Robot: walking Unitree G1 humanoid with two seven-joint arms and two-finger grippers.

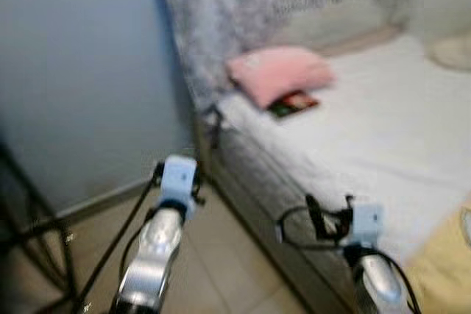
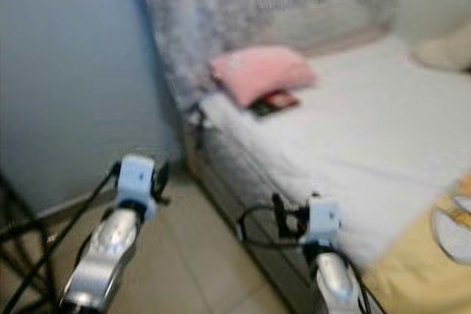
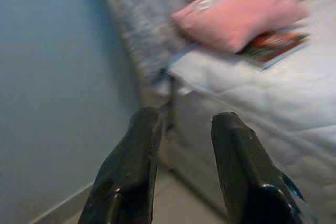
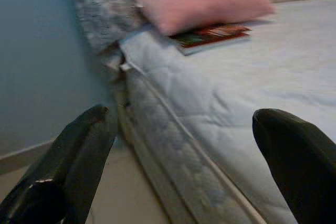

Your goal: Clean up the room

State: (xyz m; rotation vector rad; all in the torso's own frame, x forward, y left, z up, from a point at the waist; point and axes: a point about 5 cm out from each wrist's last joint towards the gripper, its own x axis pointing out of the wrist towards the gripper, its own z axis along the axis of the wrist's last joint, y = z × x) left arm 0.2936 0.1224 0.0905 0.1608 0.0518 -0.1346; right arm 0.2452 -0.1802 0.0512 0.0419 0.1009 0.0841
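A pink pillow (image 1: 280, 73) lies near the head of a white bed (image 1: 383, 130). It partly covers a colourful book (image 1: 296, 103) whose edge sticks out. Both my arms are raised in front of me, short of the bed's corner. In the left wrist view, my left gripper (image 3: 186, 116) is open with a narrow gap, nothing in it, pointing at the mattress corner below the pillow (image 3: 239, 17). My right gripper (image 4: 184, 114) is open wide and empty, facing the mattress side, with the book (image 4: 210, 36) beyond it. All views are blurred.
A grey fuzzy headboard cover (image 1: 213, 12) stands against the blue wall (image 1: 81, 71). A cream cushion (image 1: 452, 51) lies at the far right, and a yellow blanket (image 1: 441, 262) lies on the near right. Black stand legs (image 1: 29, 233) rise at the left over the tiled floor (image 1: 221, 270).
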